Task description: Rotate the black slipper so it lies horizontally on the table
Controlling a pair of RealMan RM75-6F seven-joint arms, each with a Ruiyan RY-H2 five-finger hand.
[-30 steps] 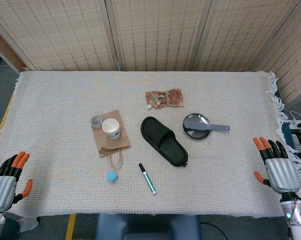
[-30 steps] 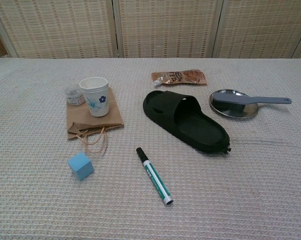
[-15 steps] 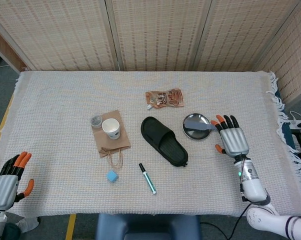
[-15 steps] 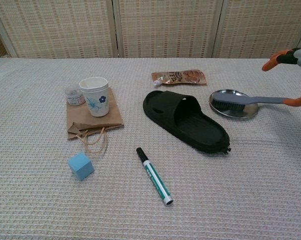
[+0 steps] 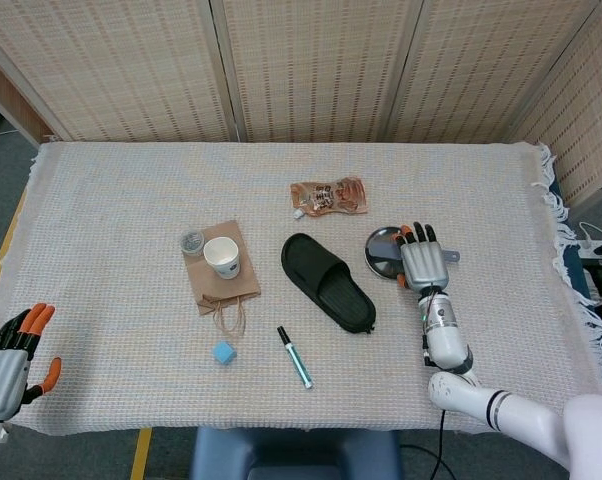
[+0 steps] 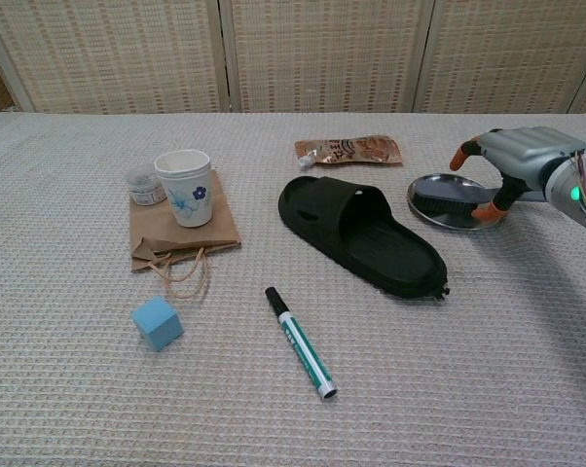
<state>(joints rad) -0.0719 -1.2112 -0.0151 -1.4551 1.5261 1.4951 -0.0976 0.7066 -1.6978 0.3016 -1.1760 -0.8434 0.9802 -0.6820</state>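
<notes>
- Slipper mid-tabletop, lying diagonally, toe toward 11 o'clock.
- Likely light, flexible foam; best taken by the strap.
- Right hand spread, empty, at its 3 o'clock.
- Left hand spread, far off.

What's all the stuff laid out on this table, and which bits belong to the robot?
black slipper: one, black, mid-table, lying diagonally
marker pen: one, green and white with black cap, in front of the slipper
foam cube: one, light blue, near front edge, left of the pen
paper bag: one, brown, flat, left of the slipper
paper cup: one, white with blue flower, upright on the bag
small jar: one, clear, on the bag beside the cup
snack pouch: one, brown, behind the slipper
metal dish: one, silver, right of the slipper
brush: one, grey, lying across the dish
tablecloth: one, beige woven
left hand: grey, orange fingertips, front-left corner, holding nothing
right hand: same colours, over the dish, holding nothing
</notes>
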